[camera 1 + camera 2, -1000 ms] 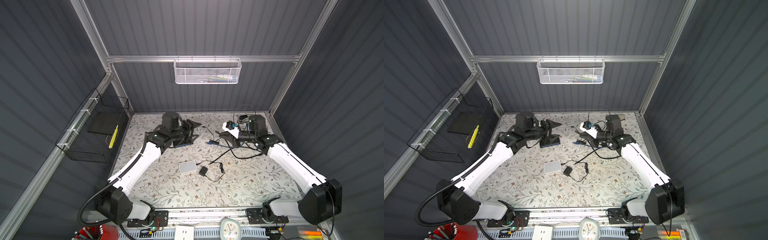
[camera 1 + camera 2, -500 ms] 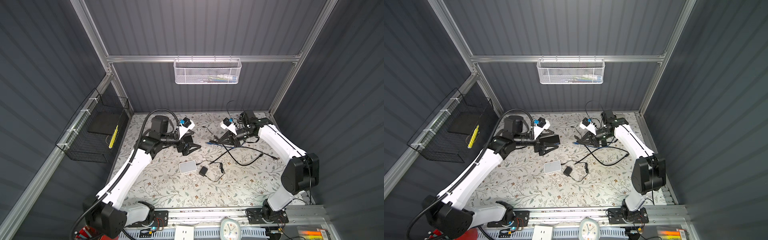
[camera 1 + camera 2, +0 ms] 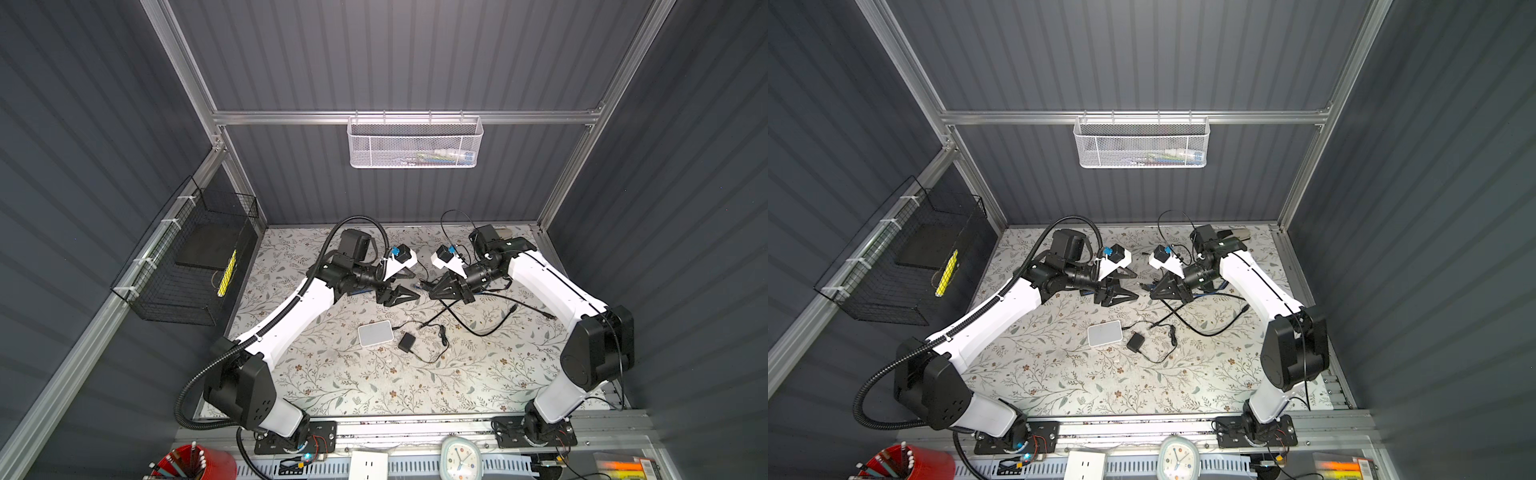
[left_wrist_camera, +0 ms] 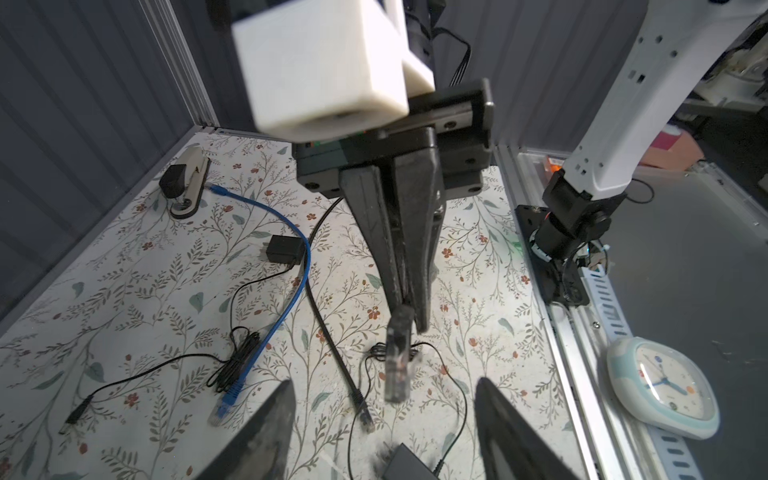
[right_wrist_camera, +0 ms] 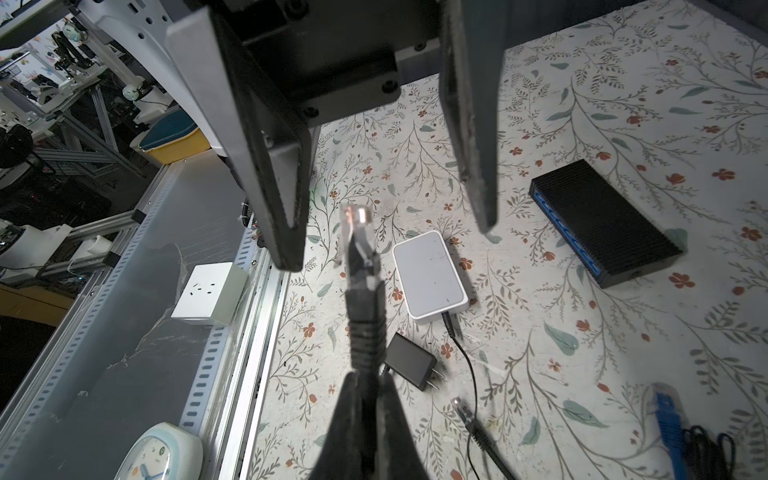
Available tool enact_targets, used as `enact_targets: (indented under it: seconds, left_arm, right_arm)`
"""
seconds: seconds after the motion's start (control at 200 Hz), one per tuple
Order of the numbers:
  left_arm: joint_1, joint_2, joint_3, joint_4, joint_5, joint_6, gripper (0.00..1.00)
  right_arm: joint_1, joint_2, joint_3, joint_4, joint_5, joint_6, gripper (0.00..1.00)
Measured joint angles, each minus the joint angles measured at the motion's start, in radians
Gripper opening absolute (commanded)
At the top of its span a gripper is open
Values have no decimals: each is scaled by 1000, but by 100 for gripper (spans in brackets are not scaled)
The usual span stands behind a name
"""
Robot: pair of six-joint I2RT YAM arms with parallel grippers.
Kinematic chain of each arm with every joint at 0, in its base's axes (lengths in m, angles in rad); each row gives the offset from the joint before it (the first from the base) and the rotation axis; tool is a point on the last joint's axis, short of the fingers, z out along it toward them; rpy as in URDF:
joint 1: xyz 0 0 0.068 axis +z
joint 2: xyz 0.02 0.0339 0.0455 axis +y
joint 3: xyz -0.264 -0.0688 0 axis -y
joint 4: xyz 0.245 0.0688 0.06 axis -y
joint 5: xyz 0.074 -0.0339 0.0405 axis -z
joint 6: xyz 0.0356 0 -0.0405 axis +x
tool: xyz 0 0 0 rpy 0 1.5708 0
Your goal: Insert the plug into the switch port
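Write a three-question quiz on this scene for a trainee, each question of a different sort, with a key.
1. True or false: the right hand is shut on the black cable just behind its clear plug.
2. The black switch is: A) lying flat on the table; B) held up in the air; C) standing on end.
3. Fill in: the row of ports along the switch's side is coloured ____.

Key: 1 true; 2 A; 3 blue.
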Motion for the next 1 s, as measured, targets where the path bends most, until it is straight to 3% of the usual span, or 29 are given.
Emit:
enact_targets:
  seconds: [0.17,0.33,0.52,0.585,0.65,0.73,0.8,0.845,1.0]
  left_arm:
    - [0,9,0,36,48,-42,44]
    - [0,17,0,55,85,-72,20]
    - [3,39,4,60,114,-91,6]
    - [3,43,8,57,117,-90,3]
    - [4,44,12,53,113,-94,2]
    - [7,44,13,57,108,-130,2]
    - [18,43,11,94,92,-227,2]
    - [29,37,3,139,77,-339,1]
    - [69,-24,-87,362,-25,-855,2]
  right_arm:
    - [4,0,0,0,0,-1,0]
    - [6,0,1,0,1,-2,0]
    - [7,0,1,-7,4,-3,0]
    - [7,0,1,-5,8,3,18]
    - [7,-2,1,7,14,37,47]
    - [7,-19,-10,75,44,106,67]
    - [-2,-90,-78,195,91,198,77]
    - [-17,-171,-151,282,131,278,97]
    - [-51,-542,-457,687,288,438,99]
